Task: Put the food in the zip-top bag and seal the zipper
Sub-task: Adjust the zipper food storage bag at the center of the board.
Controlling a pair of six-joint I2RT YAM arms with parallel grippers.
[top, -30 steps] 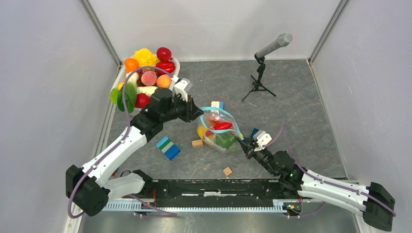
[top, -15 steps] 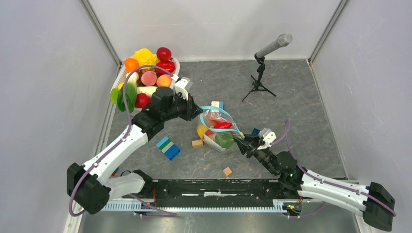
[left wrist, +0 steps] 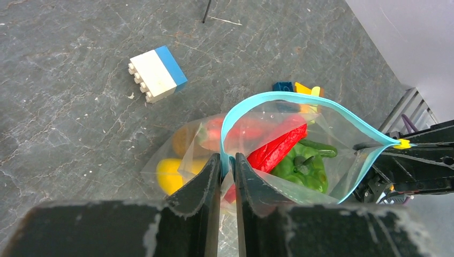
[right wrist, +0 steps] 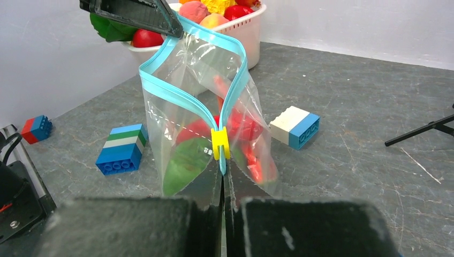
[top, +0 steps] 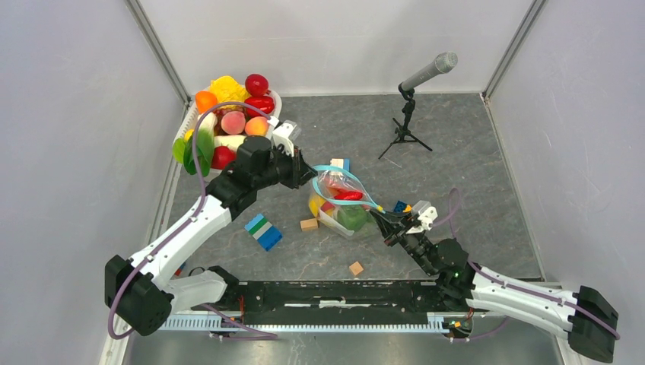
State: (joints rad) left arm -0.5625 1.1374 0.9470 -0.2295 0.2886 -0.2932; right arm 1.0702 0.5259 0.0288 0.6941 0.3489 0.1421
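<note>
A clear bag [top: 342,194] sat on the tabletop [top: 456,167], mouth open, with food [left wrist: 281,150] inside. The left tool [left wrist: 227,159] pinched the blue zipper [left wrist: 278,97]. The right tool [right wrist: 224,187] clamped the bag's near corner under the yellow slider [right wrist: 219,143]. Sealing looked to be starting, and the slider needed drawing across.

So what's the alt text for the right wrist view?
A clear zip-top bag of red and green toy food, its blue zipper open, is pinched at its near corner by the right gripper and at its far end by the left gripper.
</note>
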